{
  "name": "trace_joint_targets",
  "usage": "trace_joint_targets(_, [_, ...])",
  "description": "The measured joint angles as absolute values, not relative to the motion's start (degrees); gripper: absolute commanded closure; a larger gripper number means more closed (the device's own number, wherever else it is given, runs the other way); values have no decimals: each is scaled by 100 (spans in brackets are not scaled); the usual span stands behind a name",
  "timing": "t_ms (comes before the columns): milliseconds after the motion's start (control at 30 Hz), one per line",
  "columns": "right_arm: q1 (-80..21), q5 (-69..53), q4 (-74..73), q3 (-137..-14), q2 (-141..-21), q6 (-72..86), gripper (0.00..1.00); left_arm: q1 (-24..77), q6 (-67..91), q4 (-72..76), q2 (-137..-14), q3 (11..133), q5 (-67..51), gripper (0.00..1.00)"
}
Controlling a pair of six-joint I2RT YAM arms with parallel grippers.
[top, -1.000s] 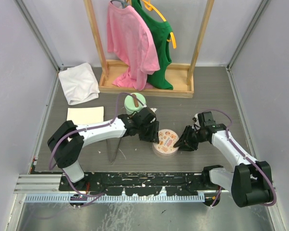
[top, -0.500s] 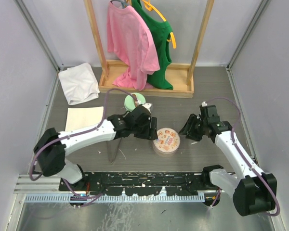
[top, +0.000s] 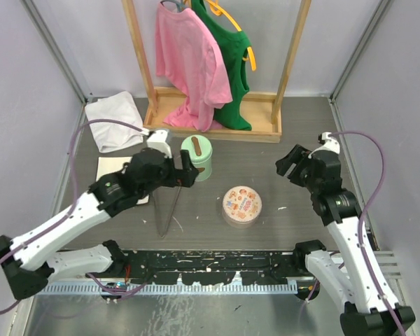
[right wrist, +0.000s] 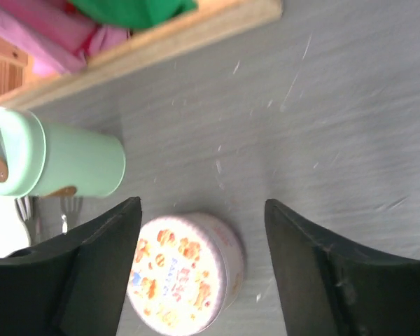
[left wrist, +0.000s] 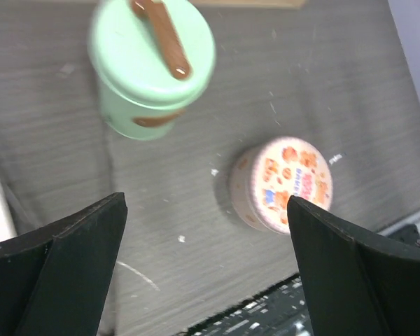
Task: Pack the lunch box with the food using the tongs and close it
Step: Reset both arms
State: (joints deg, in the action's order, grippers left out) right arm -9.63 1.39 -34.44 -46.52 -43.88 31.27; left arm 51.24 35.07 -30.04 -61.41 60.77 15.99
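**Box shut, fingers empty**

The tongs lie flat on the table, with the closed box near them. Farther back, the left fingers and right fingers gape, holding nothing. No food shows. The lid may sit unseated, and a low swing could topple the green cup.

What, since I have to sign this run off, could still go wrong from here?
1. The lid sits on the round lunch box, but no view shows whether it is pressed fully home; it may be loose.
2. The left end effector hangs open close to the tall green cup; a careless sweep could tip it.
3. The tongs lie loose on the table; a returning arm could knock them.
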Motion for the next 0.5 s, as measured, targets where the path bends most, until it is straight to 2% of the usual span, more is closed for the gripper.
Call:
trace_joint_targets(33, [-963, 276, -3378, -4672, -4206, 3105, 2, 5057, 3424, -3068, -5933, 6080, 1721, 2])
trace_joint_targets(67, [-963, 486, -3288, -4685, -3997, 3035, 0, 4974, 3306, -3138, -5721, 6082, 1855, 2])
trace_joint_targets(267, [-963, 875, -3116, -4713, -3675, 2947, 0, 4412, 2707, -3607, -4912, 6097, 2412, 2])
trace_joint_targets(500, [-963, 1050, -2808, -4713, -3594, 2499, 0, 3481, 2174, -4239, -4831, 6305, 2670, 2])
